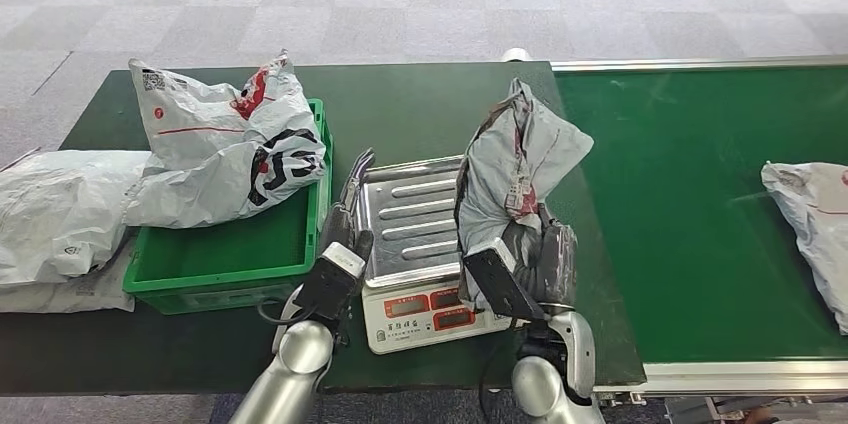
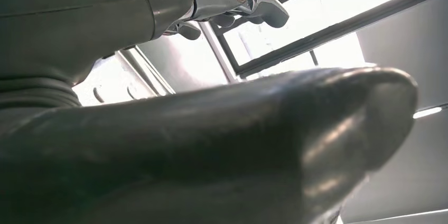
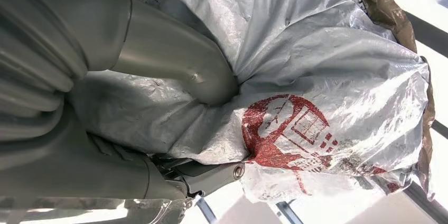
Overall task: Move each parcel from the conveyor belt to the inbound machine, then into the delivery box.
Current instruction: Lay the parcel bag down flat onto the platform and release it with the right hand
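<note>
Right robot hand (image 1: 545, 262) clutched the grey parcel (image 1: 515, 169) upright, long axis vertical, over the weighing scale (image 1: 415, 244) mid-frame; left robot hand (image 1: 345, 219) hung nearby, fingers seemingly loose; green delivery box (image 1: 235, 259) lay further left.

A scale (image 1: 420, 244) sits near the front of the surface (image 1: 420, 104), between a crate (image 1: 235, 254) on its left and the belt (image 1: 700, 204) on its right. The right hand (image 1: 520, 264) holds a parcel (image 1: 520, 169) upright over the scale's right edge. The left hand (image 1: 345, 224) lies between crate and scale. A bag (image 1: 225, 139) rests in the crate, another bag (image 1: 55, 209) lies left of it, and a third parcel (image 1: 815, 224) lies far right on the belt.
</note>
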Robot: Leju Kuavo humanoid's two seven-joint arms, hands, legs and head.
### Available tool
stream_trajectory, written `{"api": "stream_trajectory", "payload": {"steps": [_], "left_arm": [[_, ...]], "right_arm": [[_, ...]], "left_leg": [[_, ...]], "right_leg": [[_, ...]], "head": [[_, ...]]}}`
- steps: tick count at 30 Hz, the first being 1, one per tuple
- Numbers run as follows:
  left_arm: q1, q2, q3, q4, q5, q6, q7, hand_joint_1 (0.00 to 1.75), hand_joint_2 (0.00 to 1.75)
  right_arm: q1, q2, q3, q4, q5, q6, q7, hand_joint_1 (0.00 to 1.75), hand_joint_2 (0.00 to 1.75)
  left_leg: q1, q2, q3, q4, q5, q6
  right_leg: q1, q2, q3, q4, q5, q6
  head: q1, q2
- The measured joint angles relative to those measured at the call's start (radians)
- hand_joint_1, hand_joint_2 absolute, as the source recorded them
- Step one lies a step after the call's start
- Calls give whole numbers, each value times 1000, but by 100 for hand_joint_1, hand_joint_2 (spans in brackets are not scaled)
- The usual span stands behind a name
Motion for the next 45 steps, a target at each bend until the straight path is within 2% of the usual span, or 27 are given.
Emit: {"api": "stream_trajectory", "payload": {"steps": [5, 12, 13, 16, 17, 23, 31, 37, 45], "left_arm": [[0, -1, -3, -5, -10, -5, 18, 0, 0], [0, -1, -3, -13, -12, -5, 23, 0, 0], [1, -1, -3, -17, -14, -5, 25, 0, 0], [4, -1, -3, -38, -26, -5, 37, 0, 0], [5, -1, -3, -44, -31, -5, 41, 0, 0], [9, -1, -3, -71, -45, -5, 47, 0, 0], [10, -1, -3, -83, -46, -5, 47, 0, 0], [10, -1, -3, -83, -46, -7, 47, 0, 0], [9, -1, -3, -79, -46, -8, 47, 0, 0]], "right_arm": [[63, -3, 0, -63, -9, 52, 17, 175, 175], [79, -5, -1, -84, -16, 80, 19, 175, 175], [79, -5, -2, -83, -16, 85, 22, 166, 175], [74, -5, -9, -75, 0, 82, 38, 38, 175], [71, -5, -14, -71, 10, 76, 42, 2, 175], [63, -3, -50, -57, 57, 34, 54, 0, 175], [63, 1, -69, -56, 62, 24, 55, 0, 175], [65, 4, -90, -57, 26, -13, 30, 0, 175], [78, 4, -108, -63, -19, -17, -9, 0, 175]], "left_leg": [[0, 0, -1, 0, 0, 0], [0, 0, -1, 0, 0, 0], [0, 0, -1, 0, 0, 0], [0, 0, -1, 0, 0, 0], [0, 0, -1, 0, 0, 0], [0, 0, -1, 0, 0, 0], [0, 0, -1, 0, 0, 0], [0, 0, -1, 0, 0, 0], [0, 0, -1, 0, 0, 0]], "right_leg": [[0, 1, -1, 0, 0, 0], [0, 1, -1, 0, 0, 0], [0, 1, -1, 0, 0, 0], [0, 0, 0, 0, 0, 0], [0, 0, 0, 0, 0, 0], [0, 0, 0, 0, 0, 0], [0, 0, 0, 0, 0, 0], [0, 0, 0, 0, 0, 0], [0, 0, -1, 0, 0, 0]], "head": [[0, 0], [0, 0], [0, 0], [0, 0], [0, 0], [0, 0], [0, 0], [0, 0], [0, 0]]}}
